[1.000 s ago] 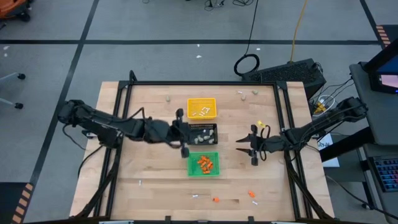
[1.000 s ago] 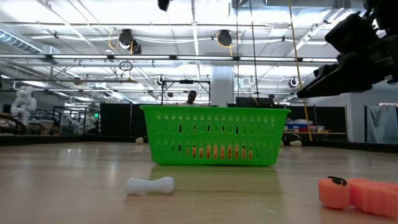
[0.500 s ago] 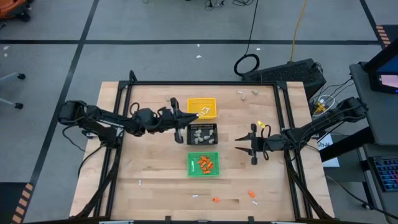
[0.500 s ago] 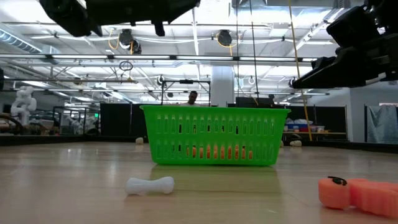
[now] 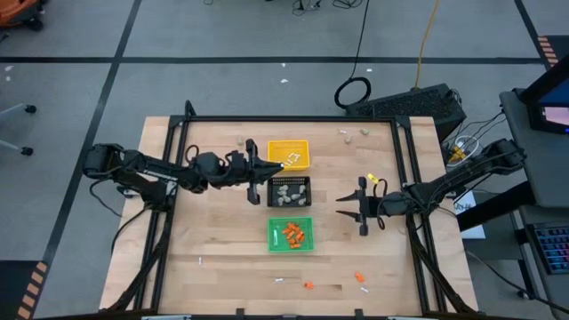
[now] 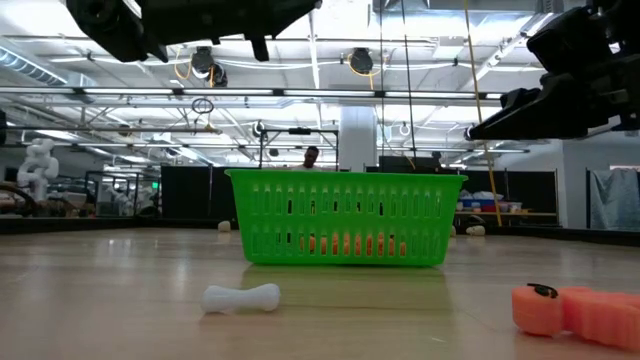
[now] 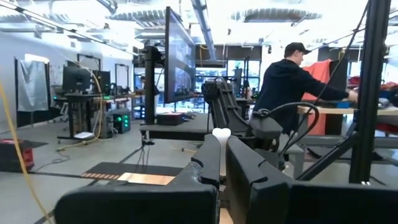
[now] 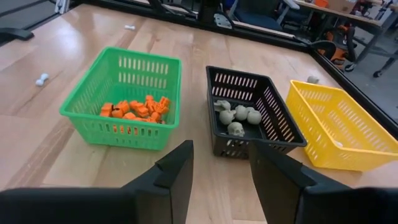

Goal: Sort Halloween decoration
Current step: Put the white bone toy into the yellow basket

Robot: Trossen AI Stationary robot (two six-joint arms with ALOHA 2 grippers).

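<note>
A small white bone (image 7: pixel 221 133) stands upright between the tips of the left gripper (image 7: pixel 222 163), its knobbed end poking up above the two dark fingers (image 7: pixel 206 163), which are clenched on its shaft. From above, that left gripper (image 5: pixel 256 171) is raised beside the left edges of the yellow tray (image 5: pixel 289 154) and the black tray (image 5: pixel 290 191), at about the gap between them; the bone itself is too small to make out there. The yellow tray holds a few thin white sticks (image 5: pixel 286 160), the black tray (image 8: pixel 252 112) holds beige-grey skull-shaped lumps (image 8: pixel 237 116), and the green tray (image 8: pixel 125 94) holds a heap of orange bits (image 8: pixel 137 108); the three trays sit in a row down the middle of the wooden table (image 5: pixel 213 240). More pieces lie loose on the boards: another white bone (image 6: pixel 241 297) and an orange piece (image 6: pixel 572 311) near the front edge in the low view, a beige lump (image 5: pixel 240 140) near the far edge left of the yellow tray, and two small pieces (image 5: pixel 354 133) near the far right corner. The right gripper (image 5: pixel 360 214) hangs right of the trays, well apart from them, pointing toward them with its fingers (image 8: pixel 176 171) spread apart and nothing between them. In the room beyond the table, a person in a dark top and cap (image 7: pixel 287 79) stands at a workbench.
</note>
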